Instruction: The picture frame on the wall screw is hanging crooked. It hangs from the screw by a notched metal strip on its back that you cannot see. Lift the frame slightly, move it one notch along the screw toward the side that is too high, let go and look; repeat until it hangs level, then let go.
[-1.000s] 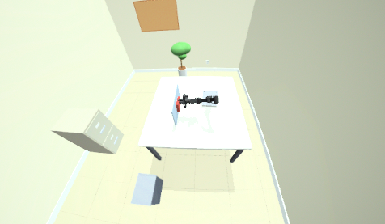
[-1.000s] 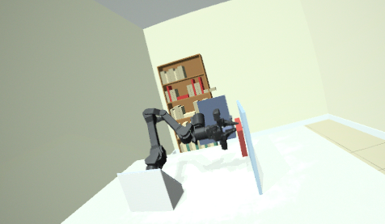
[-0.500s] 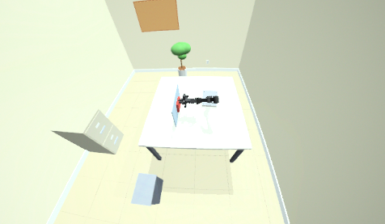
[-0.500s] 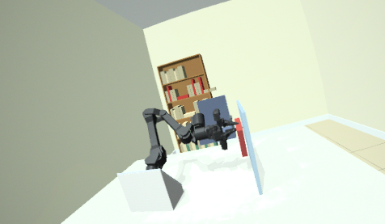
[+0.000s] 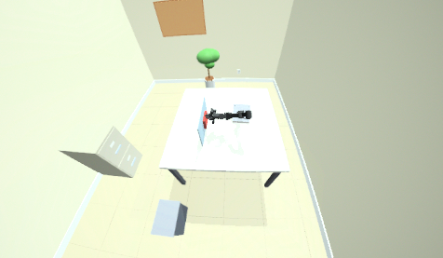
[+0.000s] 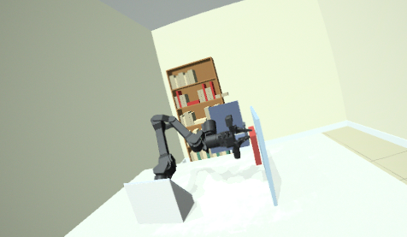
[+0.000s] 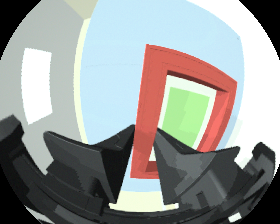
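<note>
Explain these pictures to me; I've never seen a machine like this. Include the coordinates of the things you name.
The machine is one black robot arm ending in a gripper [image 5: 208,115] [image 6: 251,135] [image 7: 144,128], a two-fingered hand.

The top picture looks down on a white table [image 5: 251,153] [image 6: 214,217] in a room; there the arm reaches toward an upright light-blue panel [image 5: 202,136] [image 6: 266,162] [image 7: 111,60]. The exterior picture shows the same scene from the side, with a bookshelf [image 6: 216,74] behind. The wrist picture looks out past the two fingers.

Against the panel is a red picture frame [image 5: 205,121] [image 6: 256,146] [image 7: 147,80] around a green picture [image 7: 185,112]. The fingers are closed on one side of the frame. The screw behind it is hidden.
</note>
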